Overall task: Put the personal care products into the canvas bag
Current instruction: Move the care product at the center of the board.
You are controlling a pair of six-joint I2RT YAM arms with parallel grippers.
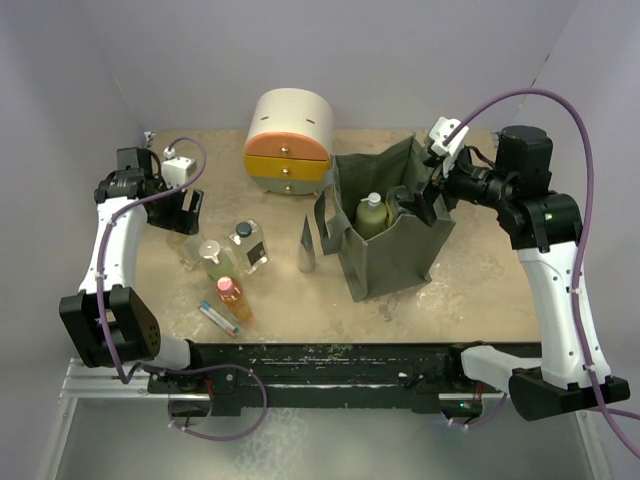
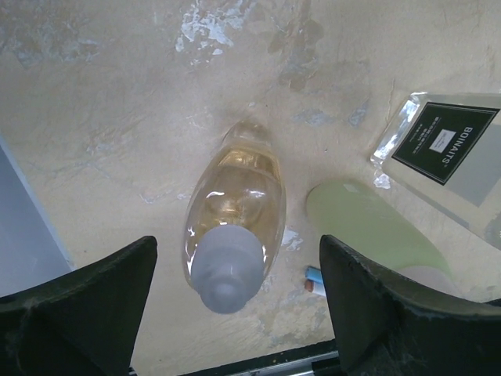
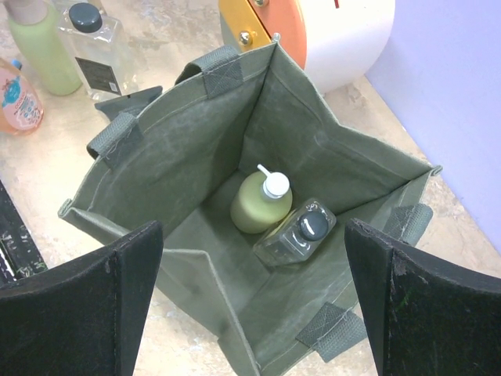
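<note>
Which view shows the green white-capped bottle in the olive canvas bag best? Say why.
Right wrist view: it looks down into the olive canvas bag at the green white-capped bottle, close and whole. Top view shows it small, base hidden by fabric; left wrist view misses it.

Scuffed beige table [image 1: 480, 285], lilac walls [image 1: 400, 50]

Robot test lab: bare lilac walls [image 1: 100, 60] beyond the left hand [image 1: 183, 215], scuffed beige surface [image 1: 480, 290] beneath it, black mounting rail [image 1: 330, 358] behind.

Canvas bag [image 1: 395, 257] with 1 green bottle [image 1: 371, 215] inside, orange bottle [image 1: 233, 297] and clear square bottle [image 1: 249, 247] left of it
</note>
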